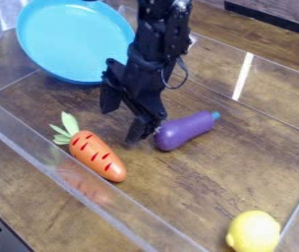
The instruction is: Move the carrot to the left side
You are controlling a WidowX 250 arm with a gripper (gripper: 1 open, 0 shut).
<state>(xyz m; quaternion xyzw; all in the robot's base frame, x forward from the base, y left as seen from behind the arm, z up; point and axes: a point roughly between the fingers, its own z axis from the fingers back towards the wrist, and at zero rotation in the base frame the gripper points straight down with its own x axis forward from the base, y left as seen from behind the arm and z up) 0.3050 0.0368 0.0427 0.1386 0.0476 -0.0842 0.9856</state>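
- Now the gripper (126,116) hangs with its fingers spread wide, nothing between them — pointing down at the wooden table (244,167).
- Just below-left lies the carrot (94,152), apart from it.
- Beside the gripper rests a purple eggplant (185,129).

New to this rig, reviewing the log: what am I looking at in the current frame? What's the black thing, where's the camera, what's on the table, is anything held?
The black thing is a single robot arm ending in a two-fingered claw. There is one camera, outside the arm, looking down at the table from an angle. The claw points mostly downward with its fingers spread, and nothing is between them, so it holds nothing. On the wooden table, inside low clear walls, lie an orange toy carrot with a green top, just below and left of the claw in the picture, a purple eggplant right beside the claw, a yellow lemon at the bottom right, and a blue plate at the top left.
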